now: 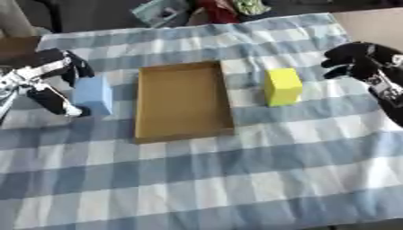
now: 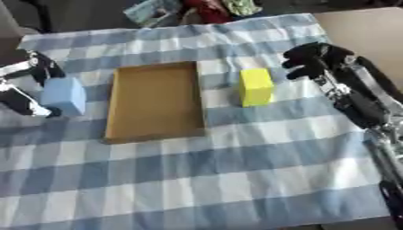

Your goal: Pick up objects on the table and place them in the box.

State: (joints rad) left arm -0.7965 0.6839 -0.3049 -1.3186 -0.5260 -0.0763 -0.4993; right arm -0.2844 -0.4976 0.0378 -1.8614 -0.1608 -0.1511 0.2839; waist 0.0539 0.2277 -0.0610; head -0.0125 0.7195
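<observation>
A shallow brown cardboard box [image 1: 182, 103] lies in the middle of the checked cloth with nothing inside. Just left of it is a light blue block [image 1: 93, 93]. My left hand [image 1: 49, 83] is at that block's left side, with fingers [image 1: 75, 66] above its far corner and the thumb [image 1: 56, 102] by its near corner. I cannot tell whether they touch it. A yellow block [image 1: 282, 86] stands upright to the right of the box. My right hand [image 2: 316, 58] hovers a little right of and beyond it, fingers loosely bent and holding nothing.
A blue and white checked cloth [image 1: 236, 179] covers the table. Past its far edge lie a red item [image 1: 219, 10] and other clutter. Bare tan tabletop [image 1: 374, 24] shows at the upper right. The near half of the cloth carries nothing.
</observation>
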